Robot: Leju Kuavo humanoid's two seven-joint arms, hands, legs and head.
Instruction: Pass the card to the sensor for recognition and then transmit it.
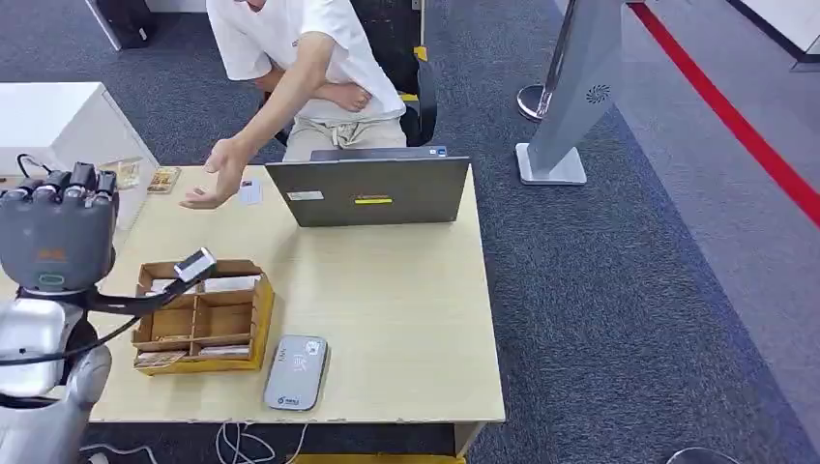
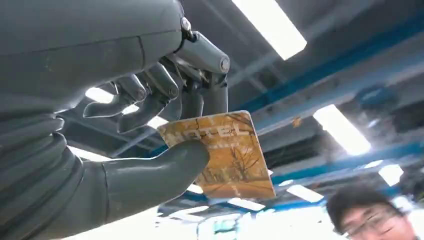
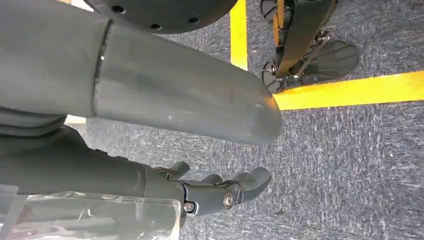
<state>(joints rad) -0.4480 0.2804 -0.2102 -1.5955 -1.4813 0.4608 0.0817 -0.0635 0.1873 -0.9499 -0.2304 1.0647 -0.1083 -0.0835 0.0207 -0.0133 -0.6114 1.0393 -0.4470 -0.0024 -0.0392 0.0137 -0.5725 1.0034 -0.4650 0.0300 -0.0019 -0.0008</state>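
Left hand [image 2: 150, 125] raised at worktop's [image 1: 406, 309] 9 o'clock edge, card [image 2: 225, 155] pinched between thumb and fingers [image 2: 150, 97], orange face showing. Sensor [image 1: 296, 372] lies flat at 6 o'clock, near front edge, just beside wooden tray [image 1: 259, 319]. Person's hand [image 1: 215, 179] reaches out open-palmed at 11 o'clock. Right hand [image 3: 220, 190] hangs over carpet, fingers loosely spread, holding nothing.

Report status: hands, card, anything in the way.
Left hand raised, pinching card. Right hand empty, hanging over carpet, fingers loosely curled. Person's hand outstretched over table, beside laptop. Nothing blocking.
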